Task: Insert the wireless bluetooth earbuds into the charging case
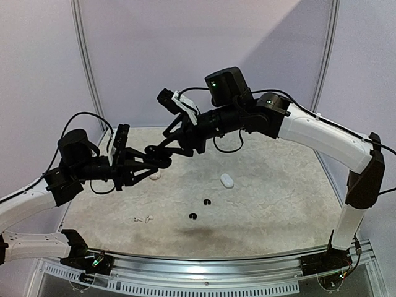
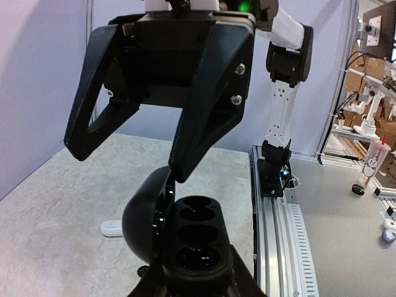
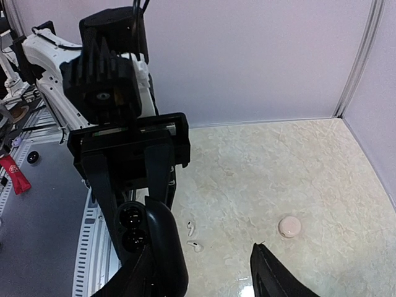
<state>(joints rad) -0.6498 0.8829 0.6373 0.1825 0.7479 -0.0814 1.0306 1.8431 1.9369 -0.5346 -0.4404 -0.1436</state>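
Charging case (image 2: 195, 238) sits in left hand (image 2: 195, 288), beside right hand (image 2: 131, 154).

Our arms (image 1: 315, 130) are white-shelled links joined by black elbows and wrists. Our right tool (image 2: 127, 158) is matte black, with angular, tapering fingers (image 2: 207, 105) and two silver screws (image 2: 240, 69) on one finger's flank. Behind it we carry a boxy black wrist motor with a green light. Thin black cables (image 1: 86, 114) loop behind our left tool (image 1: 158, 162).
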